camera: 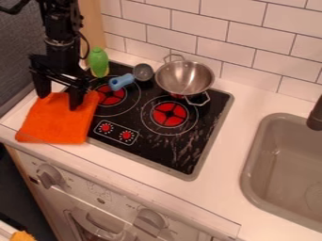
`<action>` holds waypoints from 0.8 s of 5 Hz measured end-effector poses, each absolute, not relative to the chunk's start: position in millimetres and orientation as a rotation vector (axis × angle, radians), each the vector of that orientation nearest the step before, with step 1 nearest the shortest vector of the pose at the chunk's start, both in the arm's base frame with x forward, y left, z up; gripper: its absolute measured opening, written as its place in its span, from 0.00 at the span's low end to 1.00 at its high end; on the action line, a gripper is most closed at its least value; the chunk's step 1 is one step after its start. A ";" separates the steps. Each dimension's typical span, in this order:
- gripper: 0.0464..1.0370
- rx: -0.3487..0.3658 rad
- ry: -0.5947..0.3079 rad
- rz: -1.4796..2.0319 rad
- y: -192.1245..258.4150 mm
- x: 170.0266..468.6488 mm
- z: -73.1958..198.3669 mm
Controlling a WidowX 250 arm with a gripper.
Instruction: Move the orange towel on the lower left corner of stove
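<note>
My gripper [60,98] hangs at the upper left, its two fingers spread apart over the back part of the orange towel [56,121]. The towel lies flat, mostly on the white counter left of the stove, and its right edge overlaps the left side of the black stove top [165,149]. Both fingertips are at or just above the cloth; whether they touch it I cannot tell. Some of the towel's back edge is hidden behind the fingers.
A metal pot [183,77] stands at the stove's back. Left of it lies a ladle with a blue handle [121,82], near a green bottle [98,62]. A sink [286,164] is at the right, a tiled wall [220,28] behind.
</note>
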State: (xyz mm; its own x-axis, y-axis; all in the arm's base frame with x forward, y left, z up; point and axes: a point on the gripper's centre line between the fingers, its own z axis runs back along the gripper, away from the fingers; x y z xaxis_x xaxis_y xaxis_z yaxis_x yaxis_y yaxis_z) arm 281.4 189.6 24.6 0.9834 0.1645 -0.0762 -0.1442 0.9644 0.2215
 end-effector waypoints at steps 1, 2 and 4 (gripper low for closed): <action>0.96 0.173 0.081 0.140 184.1 283.7 23.0; 0.96 0.126 0.007 0.101 170.4 288.2 43.3; 0.96 0.066 -0.103 0.045 155.0 291.7 71.2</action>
